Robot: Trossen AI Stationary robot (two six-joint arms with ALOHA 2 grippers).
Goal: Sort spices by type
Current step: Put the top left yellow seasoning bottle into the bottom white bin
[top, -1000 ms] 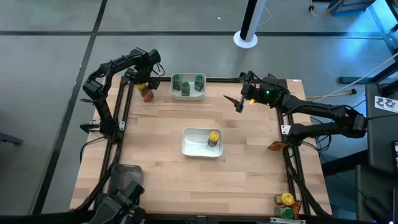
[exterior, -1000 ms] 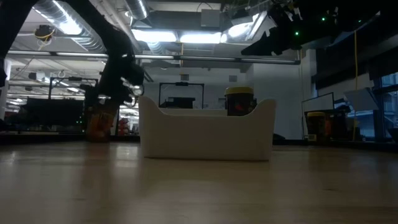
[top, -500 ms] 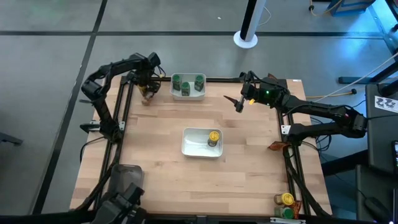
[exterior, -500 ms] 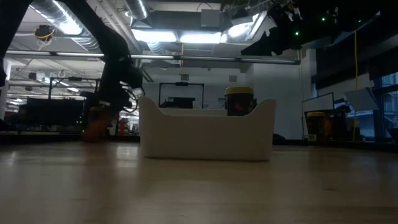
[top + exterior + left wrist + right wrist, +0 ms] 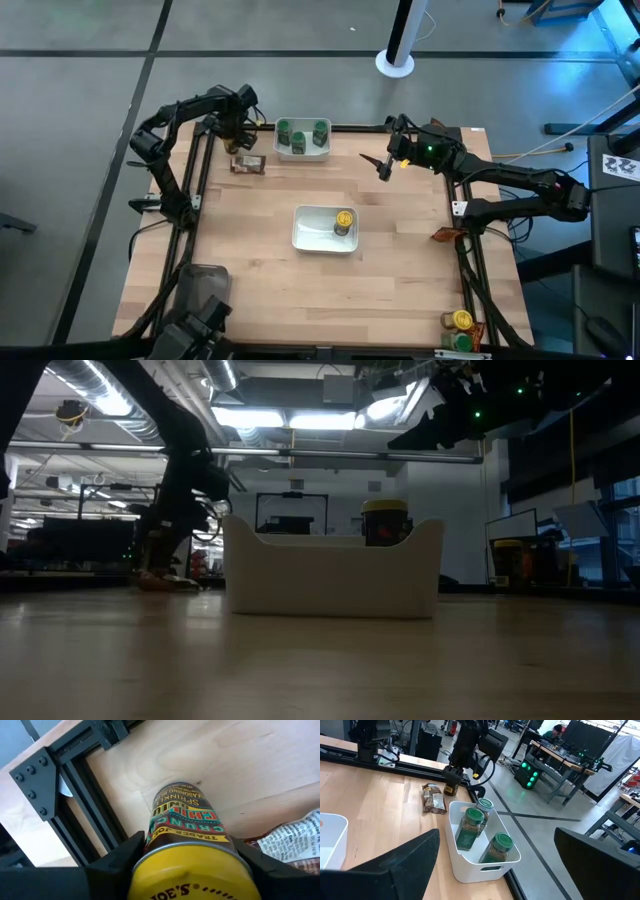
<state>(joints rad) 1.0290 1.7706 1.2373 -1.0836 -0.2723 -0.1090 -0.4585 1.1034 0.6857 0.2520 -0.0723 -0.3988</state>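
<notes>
My left gripper (image 5: 232, 130) is at the table's far left corner, shut on a jar with a yellow cap (image 5: 192, 865). A brown-orange packet (image 5: 247, 164) lies flat on the wood just near of it and also shows in the left wrist view (image 5: 295, 842). Three green-capped jars (image 5: 302, 138) stand in the far white bowl (image 5: 300, 155). One yellow-capped jar (image 5: 344, 220) stands in the middle white bowl (image 5: 310, 235). My right gripper (image 5: 384, 165) hangs open above the table's far right part, touching nothing. My left gripper pinches the yellow-capped jar between its two fingers (image 5: 120, 857), one on each side of the jar's upper body (image 5: 187, 837) just below the cap. The jar's base (image 5: 175, 790) points away toward the wood. Whether the base touches the table cannot be told.
A black frame rail (image 5: 75, 800) runs along the table's left edge beside the held jar. A yellow-capped jar (image 5: 461, 320) and a green-capped one (image 5: 461, 341) stand at the near right corner. Another packet (image 5: 445, 234) lies by the right rail. Bare wood lies between the bowls.
The brown-orange packet that stood up beside my left gripper has dropped and now lies flat on the table, a little nearer and to the right. My left gripper has moved slightly lower. My right arm has kept still.
</notes>
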